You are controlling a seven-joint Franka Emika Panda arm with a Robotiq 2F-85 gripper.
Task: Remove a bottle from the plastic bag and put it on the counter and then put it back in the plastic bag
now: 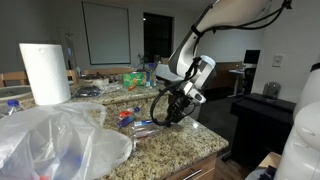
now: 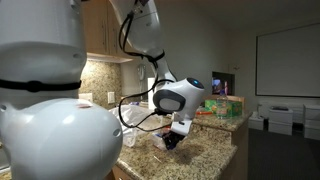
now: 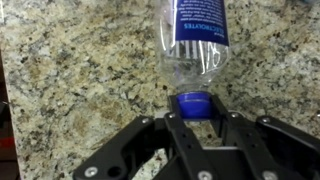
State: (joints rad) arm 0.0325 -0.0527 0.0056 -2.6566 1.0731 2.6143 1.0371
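In the wrist view the bottle (image 3: pixel 195 45) is clear plastic with a blue-and-white label and a blue cap. It stretches away from me over the speckled granite counter (image 3: pixel 80 80). My gripper (image 3: pixel 196 108) is shut on its cap, one finger on each side. In both exterior views the gripper (image 1: pixel 172 112) (image 2: pixel 170 143) points down close to the counter (image 1: pixel 170 145); I can make out the bottle in the second. The large crinkled whitish plastic bag (image 1: pixel 55 140) lies at the near end of the counter, apart from the gripper.
A white paper towel roll (image 1: pixel 44 72) stands at the back. Small blue and red clutter (image 1: pixel 128 116) lies between the bag and the gripper. Green items (image 1: pixel 133 76) sit behind. The counter's rounded edge (image 1: pixel 205 150) is near the gripper.
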